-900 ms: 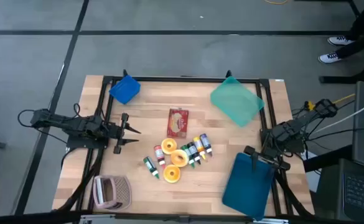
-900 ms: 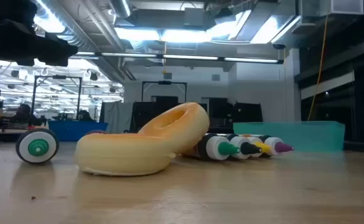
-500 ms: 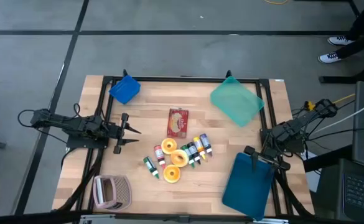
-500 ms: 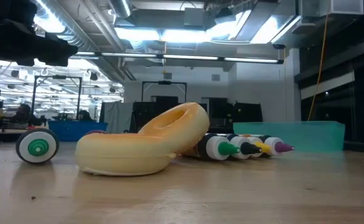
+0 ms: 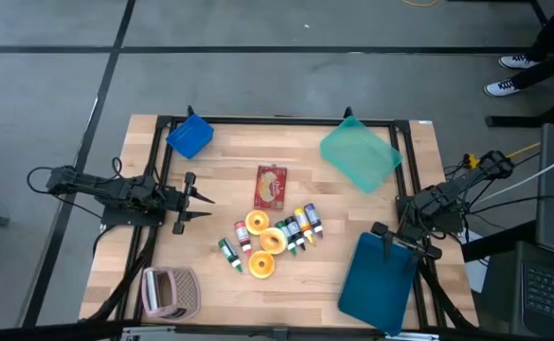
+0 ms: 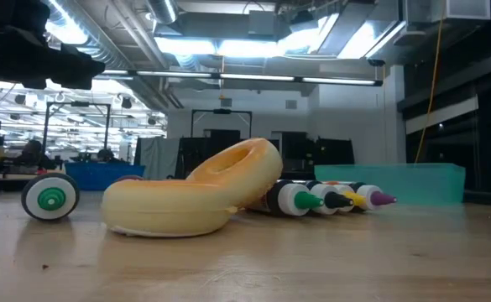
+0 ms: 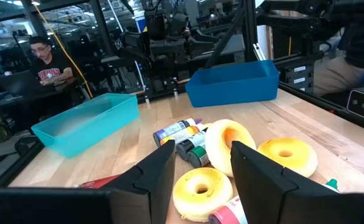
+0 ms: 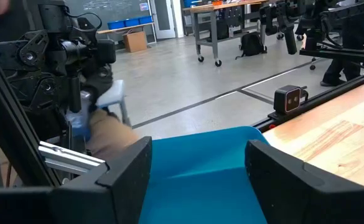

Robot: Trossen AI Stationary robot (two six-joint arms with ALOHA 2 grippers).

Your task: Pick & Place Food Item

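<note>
At the table's middle, 3 yellow doughnuts point(image 5: 261, 241) are lying in a loose cluster, touching one another and mixed in with several small bottles point(image 5: 301, 227); this pile is looking like the stock to pick from, and the food item for the task is probably 1 of these rings, though which 1 cannot be told. Just beyond the pile a red packet point(image 5: 271, 186) is lying flat. Containers are sitting out toward the edges, likely as drop-off spots kept clear of the working middle: a small blue bin point(image 5: 190, 136) at the far left corner, a teal bin point(image 5: 359, 153) at the far right, a large blue bin point(image 5: 379, 282) at the near right, and a pinkish basket point(image 5: 169, 292) at the near left. On the left side, the left gripper point(image 5: 199, 206) is hovering near the pile with its fingers parted and empty, pointing at the doughnuts, which suits lining up for a reach. On the right side, the right gripper point(image 5: 384, 241) is waiting over the edge of the large blue bin, spread wide and carrying nothing, well apart from the food. No doughnut is lifted or placed yet.
</note>
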